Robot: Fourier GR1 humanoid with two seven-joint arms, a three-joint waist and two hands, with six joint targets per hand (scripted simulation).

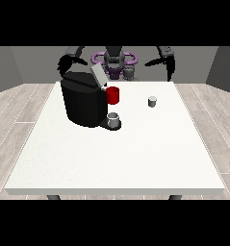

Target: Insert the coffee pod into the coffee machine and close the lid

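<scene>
A small grey-white coffee pod (152,101) stands on the white table (135,153), right of centre toward the far edge. The black coffee machine (83,102) sits at the far left, its grey lid (97,75) tilted up and open. A silver cup (114,120) stands on its base in front, and a red part (113,95) shows at its right side. The hand at the view's right (170,69) hangs in the air beyond the far edge, well above and behind the pod. The hand at the view's left (65,64) hovers behind the machine's top. Neither hand holds anything.
The robot's torso (115,61) with purple parts stands behind the table's far edge. Wooden floor surrounds the table. The table's near half spreads white in front of the machine and pod.
</scene>
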